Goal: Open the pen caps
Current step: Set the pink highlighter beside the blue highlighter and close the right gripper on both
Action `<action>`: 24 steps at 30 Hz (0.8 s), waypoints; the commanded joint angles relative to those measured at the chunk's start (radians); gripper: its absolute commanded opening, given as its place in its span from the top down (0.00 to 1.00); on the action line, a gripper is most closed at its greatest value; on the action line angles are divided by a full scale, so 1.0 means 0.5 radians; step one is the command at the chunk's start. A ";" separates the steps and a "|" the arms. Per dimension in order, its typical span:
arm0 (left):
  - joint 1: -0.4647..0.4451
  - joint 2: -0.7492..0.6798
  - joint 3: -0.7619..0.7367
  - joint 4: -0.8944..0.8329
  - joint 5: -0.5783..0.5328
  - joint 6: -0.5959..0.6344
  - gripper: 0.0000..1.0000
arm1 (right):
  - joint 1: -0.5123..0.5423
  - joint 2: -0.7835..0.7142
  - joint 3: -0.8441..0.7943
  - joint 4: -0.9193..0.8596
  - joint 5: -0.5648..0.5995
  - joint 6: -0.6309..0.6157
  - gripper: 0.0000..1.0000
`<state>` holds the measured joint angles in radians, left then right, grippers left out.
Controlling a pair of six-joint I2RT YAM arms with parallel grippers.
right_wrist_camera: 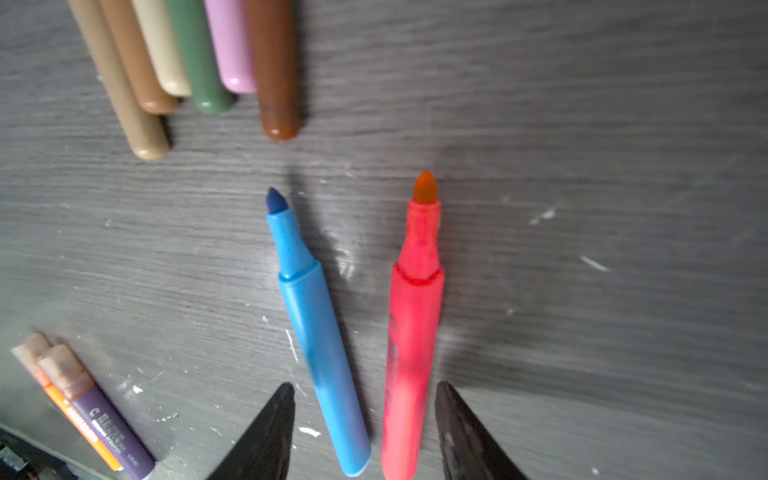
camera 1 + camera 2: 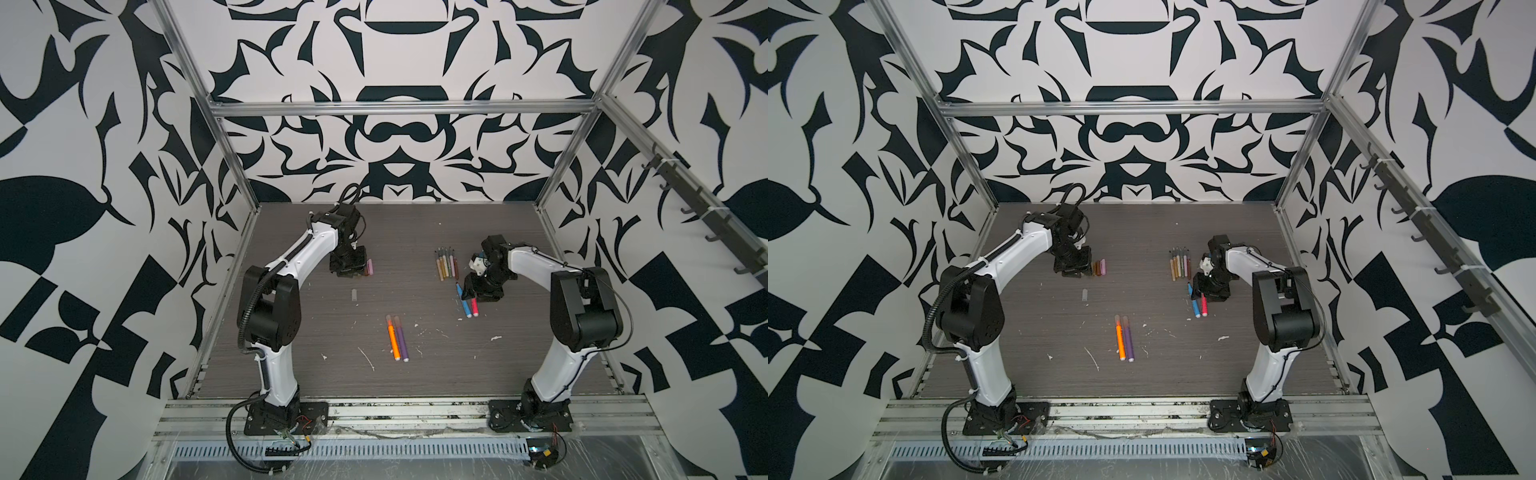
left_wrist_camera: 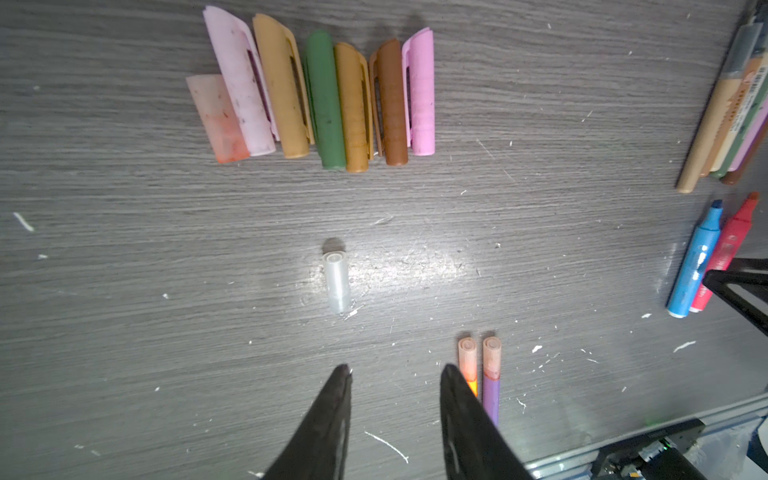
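Several loose pen caps (image 3: 326,99) lie in a row on the table: peach, pink, tan, green, brown. A clear cap (image 3: 336,276) lies alone nearer my left gripper (image 3: 395,374), which is open and empty above the table. An orange pen (image 2: 392,338) and a purple pen (image 2: 401,338) lie mid-table, each with a peach cap (image 3: 491,353) on it. My right gripper (image 1: 365,388) is open, its fingers astride the uncapped blue pen (image 1: 316,332) and pink pen (image 1: 411,332), which lie on the table.
Several thin uncapped pens (image 2: 446,264) lie side by side just beyond the right gripper. White flecks and scratches dot the grey wood-grain table (image 2: 415,232). Metal frame rails (image 2: 399,109) and patterned walls enclose the workspace.
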<state>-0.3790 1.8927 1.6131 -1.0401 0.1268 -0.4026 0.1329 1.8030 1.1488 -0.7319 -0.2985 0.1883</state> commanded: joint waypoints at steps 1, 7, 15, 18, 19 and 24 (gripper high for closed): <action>0.007 -0.056 -0.029 -0.064 0.028 -0.023 0.61 | 0.019 -0.080 -0.024 -0.003 0.090 0.053 0.45; 0.009 -0.043 -0.012 -0.066 0.031 -0.032 0.61 | 0.081 -0.038 -0.025 0.016 0.078 0.056 0.44; 0.005 -0.037 -0.011 -0.071 0.027 -0.030 0.61 | 0.180 0.031 0.028 0.020 0.144 0.120 0.50; 0.005 -0.039 -0.014 -0.071 0.026 -0.026 0.61 | 0.211 0.042 0.031 -0.002 0.239 0.174 0.55; 0.006 -0.040 -0.014 -0.070 0.023 -0.027 0.61 | 0.221 0.045 0.028 -0.008 0.267 0.192 0.58; 0.004 -0.036 -0.014 -0.070 0.022 -0.017 0.61 | 0.270 0.036 0.010 -0.014 0.351 0.251 0.66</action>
<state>-0.3790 1.8923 1.6112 -1.0405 0.1352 -0.4118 0.2546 1.8225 1.1419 -0.7158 -0.1825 0.2825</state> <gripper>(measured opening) 0.392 0.345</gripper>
